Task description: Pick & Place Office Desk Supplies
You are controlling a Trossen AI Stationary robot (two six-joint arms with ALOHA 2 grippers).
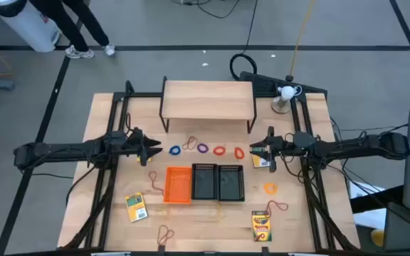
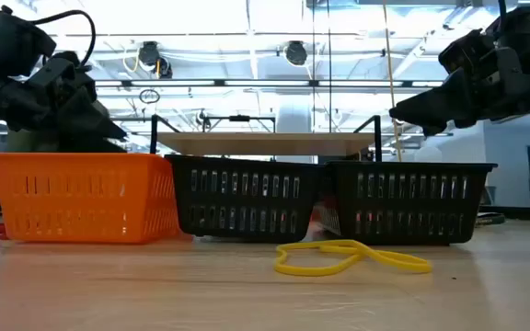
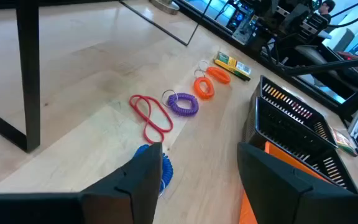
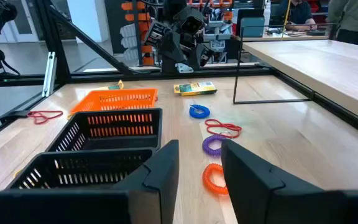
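Standing at the table's (image 1: pixel 105 114) far middle is a low wooden riser shelf (image 1: pixel 207 96) on thin black legs. A black cable coil (image 1: pixel 242 65) and a small white-topped stand (image 1: pixel 285 93) sit by the far right corner. A person's legs (image 1: pixel 84 32) show on the floor beyond the table.

Left gripper (image 1: pixel 153 151) hovers at mid-left with its fingers (image 3: pixel 135 183) spread, nothing between them. A blue coiled band (image 1: pixel 174 151) lies just beside its tip, partly hidden behind one finger in the left wrist view. Next along the row: red loop (image 1: pixel 189 145), purple coil (image 1: pixel 203 148), orange coil (image 1: pixel 220 151), another orange coil (image 1: pixel 238 152).

Right gripper (image 1: pixel 255 151) hovers at mid-right, at the row's other end. Fingers (image 4: pixel 160 168) are partly apart, with nothing seen held. A crayon box (image 1: pixel 262 161) lies under its fingers, only partly covered by the arm.

Three mesh trays stand touching side by side on the near-middle: orange tray (image 1: pixel 178 185), black tray (image 1: pixel 204 181), second black tray (image 1: pixel 230 181). All are rectangular, slotted plastic.

Elsewhere:
- Second crayon box (image 1: pixel 136 206), yellow-green card, near left.
- Third crayon box (image 1: pixel 261 225), near right.
- Red thin loop (image 1: pixel 153 182) just left of the orange tray.
- Orange thin loop (image 1: pixel 270 188) right of the black trays.
- Reddish loop (image 1: pixel 277 207) touching the third box.
- Tan-red loop (image 1: pixel 164 235) at the near edge.
- Yellow flat loop (image 2: pixel 348 257) in front of the black trays in the low view.
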